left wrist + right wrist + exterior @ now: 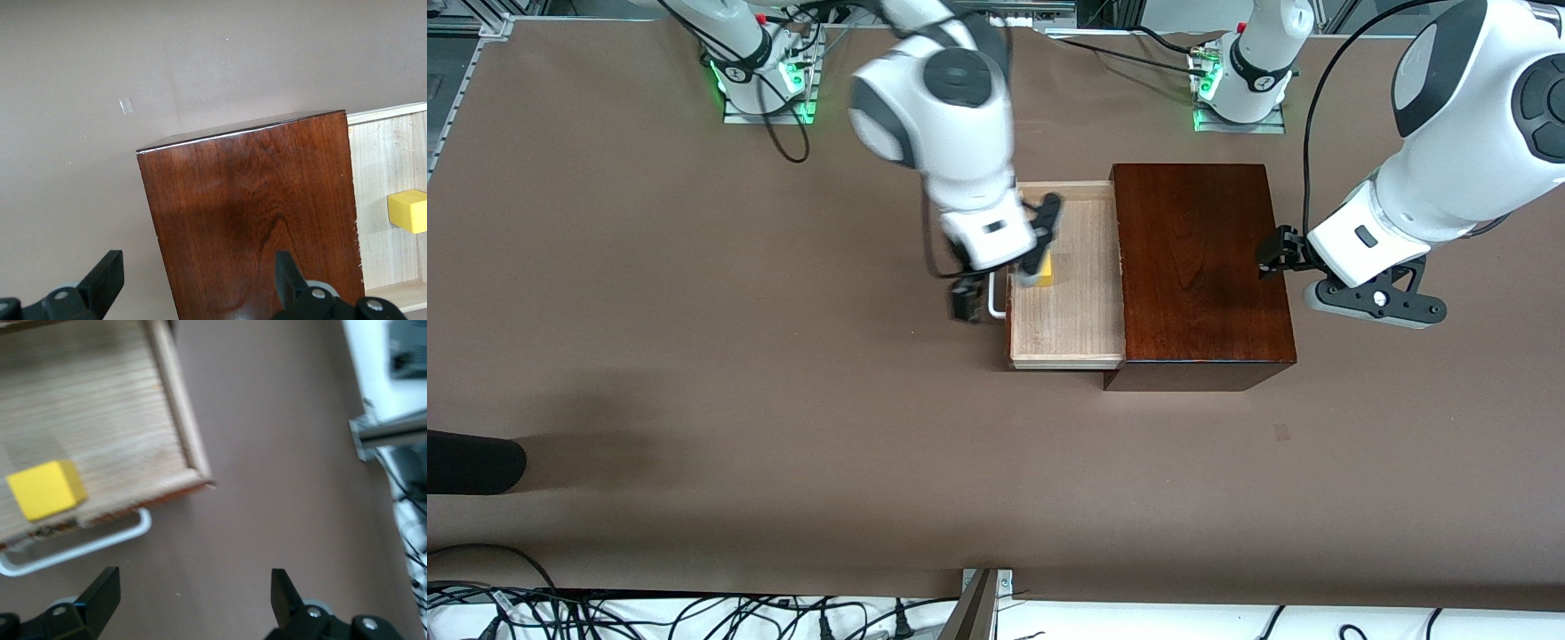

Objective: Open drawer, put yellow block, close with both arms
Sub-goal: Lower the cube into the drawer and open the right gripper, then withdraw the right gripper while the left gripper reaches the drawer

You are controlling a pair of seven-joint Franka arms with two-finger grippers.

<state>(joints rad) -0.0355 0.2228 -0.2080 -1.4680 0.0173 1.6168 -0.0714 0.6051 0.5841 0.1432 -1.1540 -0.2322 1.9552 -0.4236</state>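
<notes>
- Drawer (pixel 1069 320): pale wood tray pulled out of the mahogany box (pixel 1199 267) toward the right arm's end of the table; white handle (pixel 996 298) on its dark front. Long axis of travel runs from the handle into the box, roughly nine o'clock to three o'clock in the front view.
- Yellow block (pixel 1042 269): resting on the tray floor close to the front wall, just inside the handle; free of any fingers in both wrist views.
- Right gripper (pixel 1005 258): jaws spread wide and empty, hanging over the drawer's front edge; the block lies just toward three o'clock of it, the handle directly beneath at about six o'clock. It is by far the nearer gripper to the drawer front.
- Left gripper (pixel 1272 253): jaws open, holding nothing, at the box's end toward the left arm, well above it, not touching. Its wrist view looks along the box top to the tray and block.
- Judgement: block placement looks done; closing remains. The push must run along the tray's axis from the handle toward the box, with the left gripper braced against the box's end.
- Risk: an off-axis push could skew the tray or slide the box.
</notes>
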